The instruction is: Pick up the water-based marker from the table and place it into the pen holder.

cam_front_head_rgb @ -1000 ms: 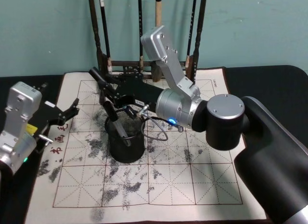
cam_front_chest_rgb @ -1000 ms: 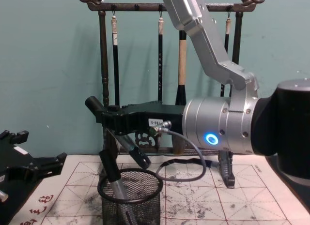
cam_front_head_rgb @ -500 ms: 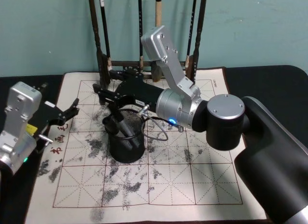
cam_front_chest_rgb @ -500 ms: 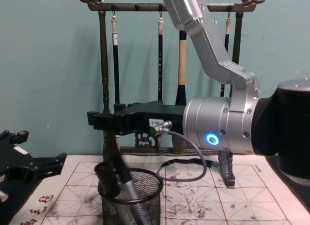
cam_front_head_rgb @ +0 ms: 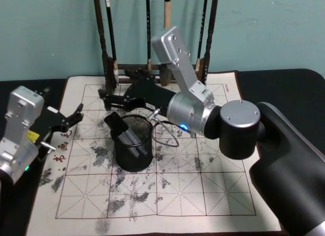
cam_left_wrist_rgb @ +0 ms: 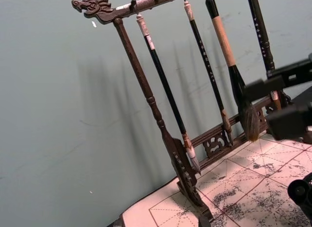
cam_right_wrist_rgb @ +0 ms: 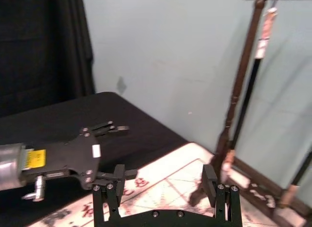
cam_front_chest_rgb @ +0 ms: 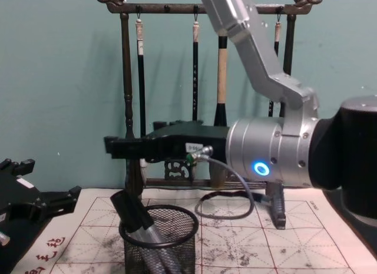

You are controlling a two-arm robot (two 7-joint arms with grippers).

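Observation:
The water-based marker [cam_front_head_rgb: 123, 132], black cap up and grey barrel down, leans inside the black mesh pen holder [cam_front_head_rgb: 133, 154] on the cream mat of the table [cam_front_head_rgb: 203, 188]. In the chest view the marker's cap [cam_front_chest_rgb: 129, 208] pokes over the left side of the pen holder's rim [cam_front_chest_rgb: 177, 235]. My right gripper [cam_front_head_rgb: 108, 101] hovers just above and behind the holder, open, nothing between its fingers [cam_right_wrist_rgb: 113, 189]. My left gripper [cam_front_head_rgb: 74, 117] rests open at the mat's left edge, well clear of the holder.
A tall dark wooden brush rack [cam_front_chest_rgb: 126, 79] with hanging brushes stands at the back of the mat, close behind my right gripper [cam_front_chest_rgb: 115, 148]. The right arm's grey body [cam_front_head_rgb: 238, 129] and a cable loop lie right of the holder.
The right gripper opened and let go of the marker, which slid down into the pen holder. The gripper then rose slightly and drew back. The left arm stayed still.

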